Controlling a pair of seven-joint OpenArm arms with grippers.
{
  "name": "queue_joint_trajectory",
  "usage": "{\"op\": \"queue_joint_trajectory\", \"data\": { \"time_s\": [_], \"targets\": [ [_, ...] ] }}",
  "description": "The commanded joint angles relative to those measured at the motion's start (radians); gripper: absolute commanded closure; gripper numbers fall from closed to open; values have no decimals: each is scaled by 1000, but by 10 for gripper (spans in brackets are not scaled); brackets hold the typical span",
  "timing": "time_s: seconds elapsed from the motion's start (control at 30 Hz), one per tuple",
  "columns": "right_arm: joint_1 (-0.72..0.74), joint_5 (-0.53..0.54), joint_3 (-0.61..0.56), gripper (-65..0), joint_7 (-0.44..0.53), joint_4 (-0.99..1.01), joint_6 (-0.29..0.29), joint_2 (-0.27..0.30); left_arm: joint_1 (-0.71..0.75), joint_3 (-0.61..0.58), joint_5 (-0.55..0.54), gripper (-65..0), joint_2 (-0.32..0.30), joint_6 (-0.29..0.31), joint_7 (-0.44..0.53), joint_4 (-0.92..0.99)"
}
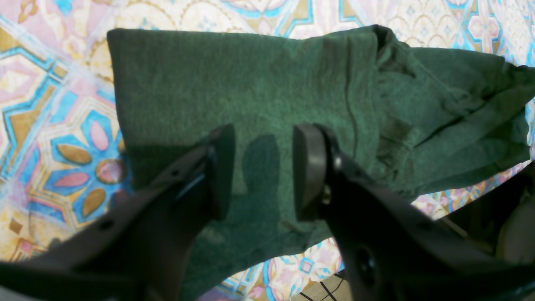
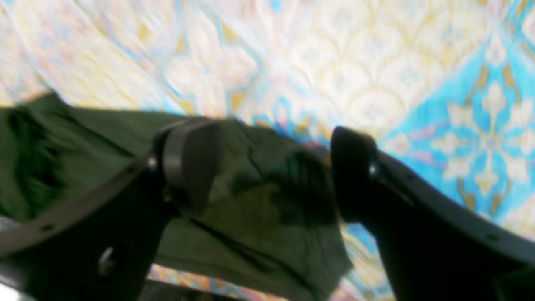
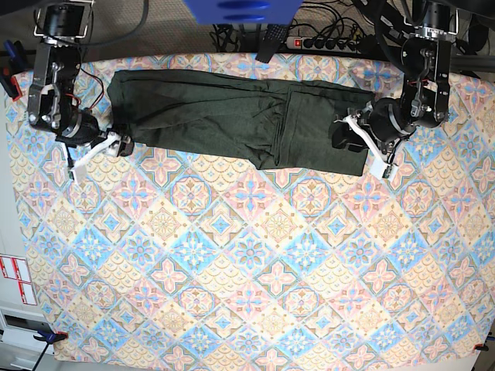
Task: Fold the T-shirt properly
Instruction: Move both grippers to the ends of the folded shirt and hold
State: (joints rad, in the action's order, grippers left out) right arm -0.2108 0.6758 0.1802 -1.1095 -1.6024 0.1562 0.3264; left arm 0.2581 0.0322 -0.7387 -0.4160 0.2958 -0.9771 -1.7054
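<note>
t-shirt [image 1: 250, 92] fills the left wrist view — a flat folded panel with a crisp upper-left corner, bunching into loose sleeve folds toward the right edge. the left gripper [image 1: 262, 171] hangs over the near part of that panel, jaws apart with green fabric showing between them and nothing clamped; the cloth runs away from the gripper and off to its right.

right wrist view, blurred: the right gripper [image 2: 276, 171] stands with its jaws spread wide, a rumpled end of the garment lying below and between them, the rest trailing to the left. whether the pads touch the cloth i cannot tell; nothing looks pinched.

base view: the shirt lies as a long narrow band across the far part of the patterned tablecloth [image 3: 247, 278], long axis running side to side, 1 arm at each end. the left gripper sits at the band's right-hand end, over the fabric; the right gripper sits just beside the left-hand end, near the lower corner. judging from this, the next fold would turn on that side-to-side axis — each arm is nearest its own end, so bringing 1 end over toward the other looks the natural move.
</note>
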Motion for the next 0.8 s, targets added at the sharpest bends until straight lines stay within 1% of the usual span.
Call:
{"op": "queue_joint_trajectory", "data": {
  "time_s": [0.0, 0.13, 0.3, 0.47, 0.77],
  "targets": [
    [11, -8, 6, -433, 15, -11, 4, 4, -7, 5, -17, -230, -11, 6, 13, -17],
    [11, -47, 9, -433, 15, 38, 4, -22, -9, 5, -18, -230, -11, 6, 13, -17],
    [7, -49, 8, -433, 16, 96, 4, -22, -10, 5, -18, -230, -10, 6, 13, -17],
    [-2, -49, 8, -433, 15, 93, 4, -17, -10, 5, -18, -230, -10, 6, 13, -17],
    [-62, -49, 6, -433, 13, 93, 4, -17, -10, 5, -18, -230, -10, 6, 13, -17]
  ]
}}
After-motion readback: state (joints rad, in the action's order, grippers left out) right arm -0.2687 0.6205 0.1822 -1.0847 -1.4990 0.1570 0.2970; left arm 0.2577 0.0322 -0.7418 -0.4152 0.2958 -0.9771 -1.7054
